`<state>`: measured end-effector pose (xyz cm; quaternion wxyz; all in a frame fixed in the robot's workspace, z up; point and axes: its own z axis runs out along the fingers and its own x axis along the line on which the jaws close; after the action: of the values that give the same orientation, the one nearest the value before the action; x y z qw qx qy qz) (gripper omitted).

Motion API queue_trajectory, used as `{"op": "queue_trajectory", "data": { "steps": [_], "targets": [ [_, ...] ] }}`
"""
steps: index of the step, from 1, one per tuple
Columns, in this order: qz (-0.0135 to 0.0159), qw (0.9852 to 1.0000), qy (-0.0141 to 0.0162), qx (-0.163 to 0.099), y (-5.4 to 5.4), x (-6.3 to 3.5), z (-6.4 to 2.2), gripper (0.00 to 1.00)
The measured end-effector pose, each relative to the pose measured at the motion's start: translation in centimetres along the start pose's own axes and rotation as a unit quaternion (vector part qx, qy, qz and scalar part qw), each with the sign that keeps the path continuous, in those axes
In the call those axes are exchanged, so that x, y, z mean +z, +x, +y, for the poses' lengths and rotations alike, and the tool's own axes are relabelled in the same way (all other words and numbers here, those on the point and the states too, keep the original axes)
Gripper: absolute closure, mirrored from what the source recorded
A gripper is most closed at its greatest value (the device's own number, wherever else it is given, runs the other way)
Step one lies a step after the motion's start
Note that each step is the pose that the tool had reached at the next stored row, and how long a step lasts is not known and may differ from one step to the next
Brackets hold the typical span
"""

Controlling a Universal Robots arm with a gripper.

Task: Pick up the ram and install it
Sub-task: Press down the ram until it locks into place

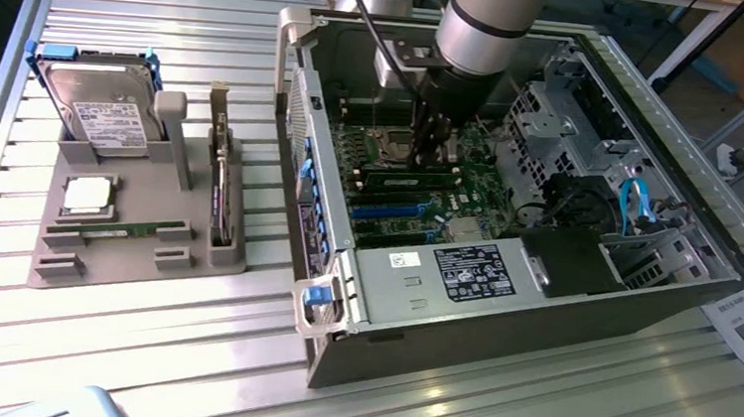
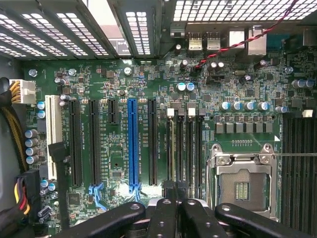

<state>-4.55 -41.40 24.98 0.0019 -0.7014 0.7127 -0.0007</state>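
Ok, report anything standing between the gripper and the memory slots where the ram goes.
Nothing visible does. The gripper hangs shut right over the black memory slots, and their tops are bare along their visible length, but for a green memory stick already standing in one. The twisted red and black wire runs apart from them, by the rear ports.

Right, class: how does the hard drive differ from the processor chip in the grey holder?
The hard drive stands propped on edge; the processor chip lies flat. The hard drive is bigger, with a white label and blue side rails; the processor chip is small, square and plain. Both are silver, in the grey holder.
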Motion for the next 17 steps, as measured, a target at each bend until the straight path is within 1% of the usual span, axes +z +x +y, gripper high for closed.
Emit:
{"op": "queue_trajectory", "data": {
  "steps": [6, 17],
  "targets": [
    [0.0, 1.0, 0.0001, 0.0, 0.0, 0.43, 0.12, 0.9],
    [0.0, 1.0, 0.0005, 0.0, 0.01, 0.92, 0.18, 0.9]
  ]
}}
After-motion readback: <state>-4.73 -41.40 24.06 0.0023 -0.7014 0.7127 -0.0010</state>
